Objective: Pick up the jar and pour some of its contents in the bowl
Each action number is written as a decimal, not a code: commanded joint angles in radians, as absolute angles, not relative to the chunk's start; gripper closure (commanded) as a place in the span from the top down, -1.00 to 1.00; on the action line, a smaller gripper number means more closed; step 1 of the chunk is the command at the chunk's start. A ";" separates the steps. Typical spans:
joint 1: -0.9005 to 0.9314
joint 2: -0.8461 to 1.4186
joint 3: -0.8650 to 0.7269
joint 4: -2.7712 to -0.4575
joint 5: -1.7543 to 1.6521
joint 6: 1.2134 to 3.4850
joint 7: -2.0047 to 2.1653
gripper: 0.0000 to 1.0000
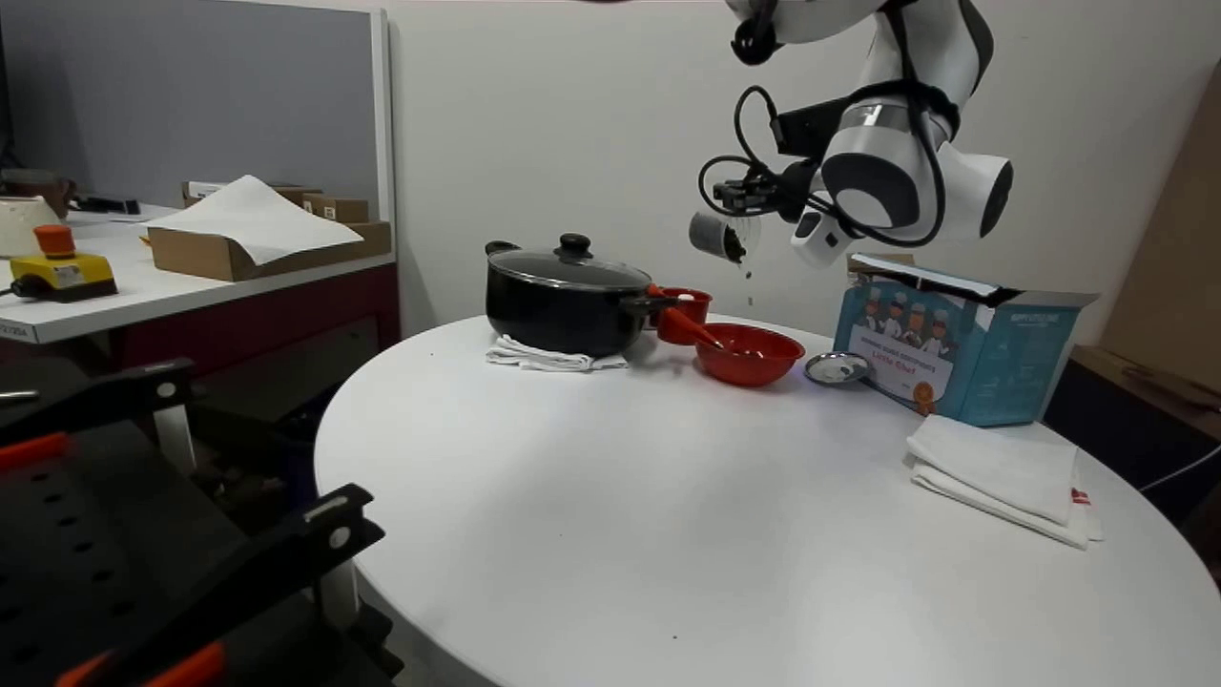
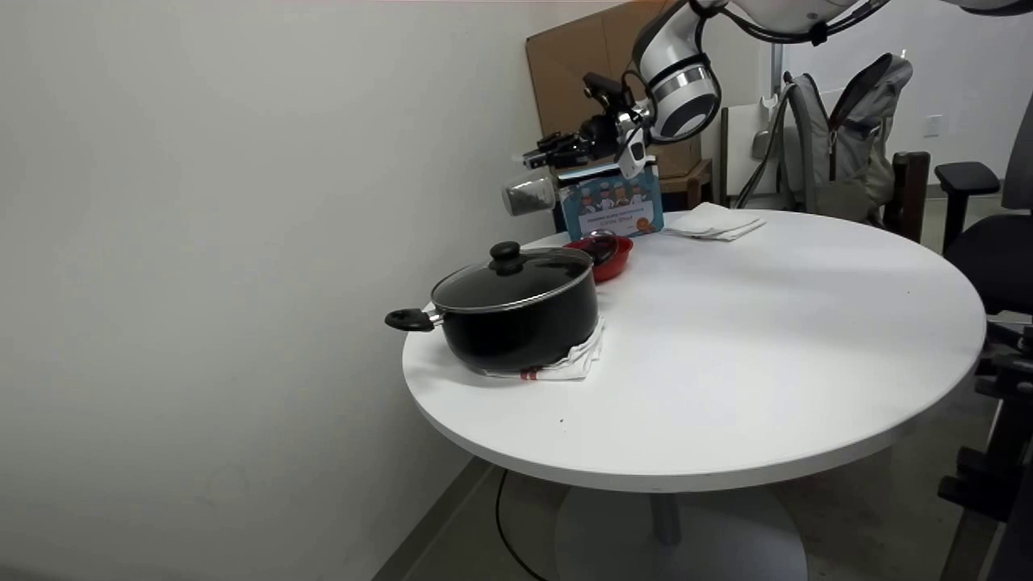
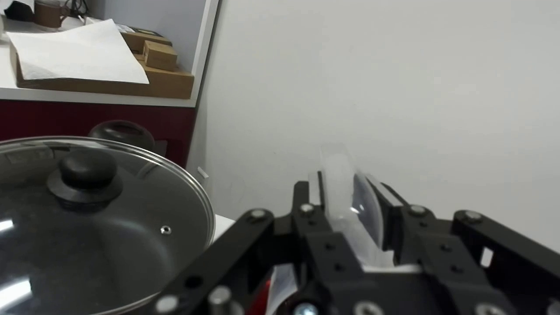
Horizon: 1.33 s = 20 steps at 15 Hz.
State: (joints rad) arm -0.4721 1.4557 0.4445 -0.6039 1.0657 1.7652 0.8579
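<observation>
Tilted jar (image 1: 711, 235) tight between the jaws, dark bits (image 1: 749, 275) midair above the bowl (image 1: 751, 368) only in an exterior view.

Your gripper (image 1: 733, 198) holds the jar (image 1: 710, 234) tipped above the red bowl (image 1: 749, 370), dark bits (image 1: 749, 275) in midair; black pot (image 1: 565, 313) near bowl

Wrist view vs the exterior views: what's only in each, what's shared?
Wrist view only: metal vent ring in the glass pot lid.
Exterior views only: Little Chef box, folded white towel near it, recognisable red bowl (wrist view: just an unidentifiable red sliver).
Shared: glass pot lid, gripper and, apparently, the clear jar, blurred in the wrist view.
</observation>
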 commanded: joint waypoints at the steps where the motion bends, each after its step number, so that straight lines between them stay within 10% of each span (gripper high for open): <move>1: -0.482 1.463 0.471 -0.617 1.095 1.773 0.833 -0.74; 20: -0.592 1.326 0.487 -0.977 1.109 1.819 0.561 -0.73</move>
State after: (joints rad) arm -0.5397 1.4245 0.4700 -0.7865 1.0768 1.7848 0.6546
